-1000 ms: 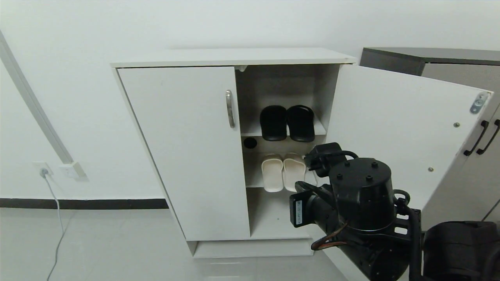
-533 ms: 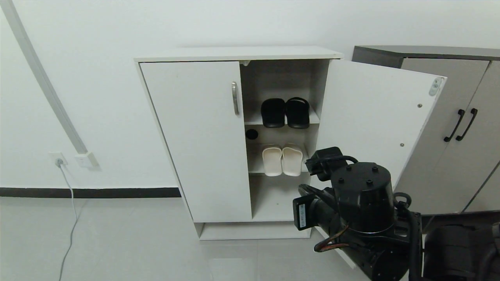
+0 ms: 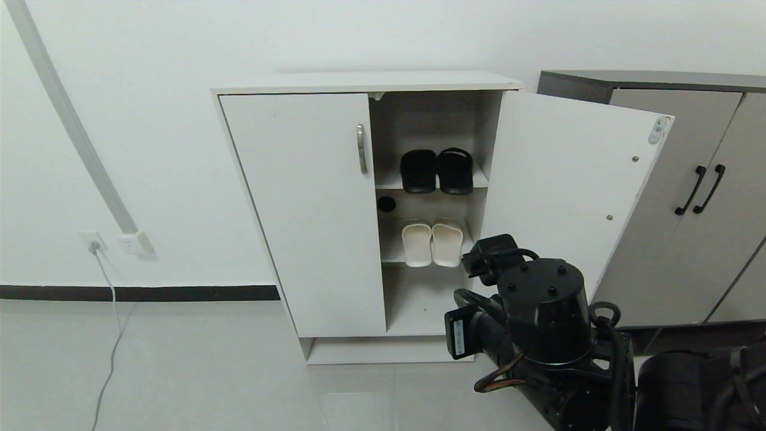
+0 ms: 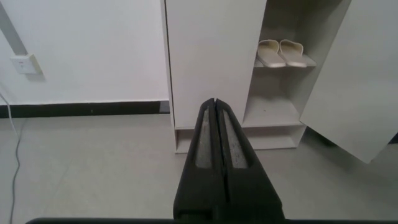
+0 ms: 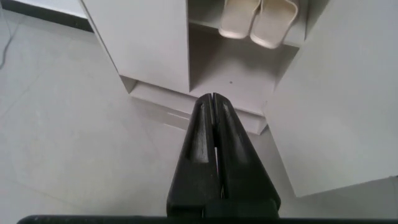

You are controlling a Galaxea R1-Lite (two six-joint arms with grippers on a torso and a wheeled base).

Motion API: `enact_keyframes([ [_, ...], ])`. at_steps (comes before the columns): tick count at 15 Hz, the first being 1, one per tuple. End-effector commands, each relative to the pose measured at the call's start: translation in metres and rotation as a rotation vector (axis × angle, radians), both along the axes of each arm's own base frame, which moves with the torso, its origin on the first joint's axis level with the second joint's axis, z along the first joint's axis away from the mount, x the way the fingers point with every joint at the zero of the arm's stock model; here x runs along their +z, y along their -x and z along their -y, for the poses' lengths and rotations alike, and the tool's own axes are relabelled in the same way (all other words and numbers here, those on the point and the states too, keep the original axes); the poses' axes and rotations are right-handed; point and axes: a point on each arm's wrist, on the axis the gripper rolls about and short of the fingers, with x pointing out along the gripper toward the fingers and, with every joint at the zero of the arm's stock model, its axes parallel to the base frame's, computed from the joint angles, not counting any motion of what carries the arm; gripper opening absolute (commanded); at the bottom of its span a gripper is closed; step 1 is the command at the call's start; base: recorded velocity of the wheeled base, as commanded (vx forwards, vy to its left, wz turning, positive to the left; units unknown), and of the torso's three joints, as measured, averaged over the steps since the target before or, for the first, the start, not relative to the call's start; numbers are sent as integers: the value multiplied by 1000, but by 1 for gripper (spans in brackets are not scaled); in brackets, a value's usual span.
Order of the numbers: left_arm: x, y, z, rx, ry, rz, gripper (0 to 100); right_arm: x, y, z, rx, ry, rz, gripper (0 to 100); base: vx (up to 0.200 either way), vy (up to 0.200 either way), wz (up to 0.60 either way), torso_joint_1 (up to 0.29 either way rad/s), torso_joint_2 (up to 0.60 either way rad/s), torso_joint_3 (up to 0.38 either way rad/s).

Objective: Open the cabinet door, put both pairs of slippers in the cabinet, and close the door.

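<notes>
The white cabinet [image 3: 299,209] stands against the wall with its left door shut and its right door [image 3: 568,185] swung wide open. A black pair of slippers [image 3: 437,172] lies on the upper shelf and a white pair of slippers [image 3: 432,244] on the shelf below. My right arm [image 3: 538,317] hangs low in front of the open door. My right gripper [image 5: 212,96] is shut and empty above the floor before the cabinet's base, with the white slippers [image 5: 258,14] beyond it. My left gripper [image 4: 214,102] is shut and empty, farther back from the cabinet.
A grey cabinet [image 3: 688,197] with black handles stands right behind the open door. A wall socket [image 3: 90,242] with a hanging cable sits to the left. Bare tiled floor [image 3: 209,383] stretches in front of the white cabinet.
The whole head picture has shifted and the cabinet looks smaller, so the camera has drawn back. Both pairs of slippers lie as before and the right door is still open.
</notes>
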Motion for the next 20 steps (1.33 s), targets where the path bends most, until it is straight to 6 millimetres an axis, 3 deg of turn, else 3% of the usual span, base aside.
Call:
enact_keyframes([
  [1,0,0,0,0,0,-1,0,-1,-1,0,-1,3,-2,0,0,0,0,0,0,0],
  [10,0,0,0,1,0,-1,0,-5,1,1,1,18,-10,0,0,0,0,0,0,0],
  [20,0,0,0,0,-7,-1,0,-4,2,4,-2,7,0,0,0,0,0,57,-383,-328],
])
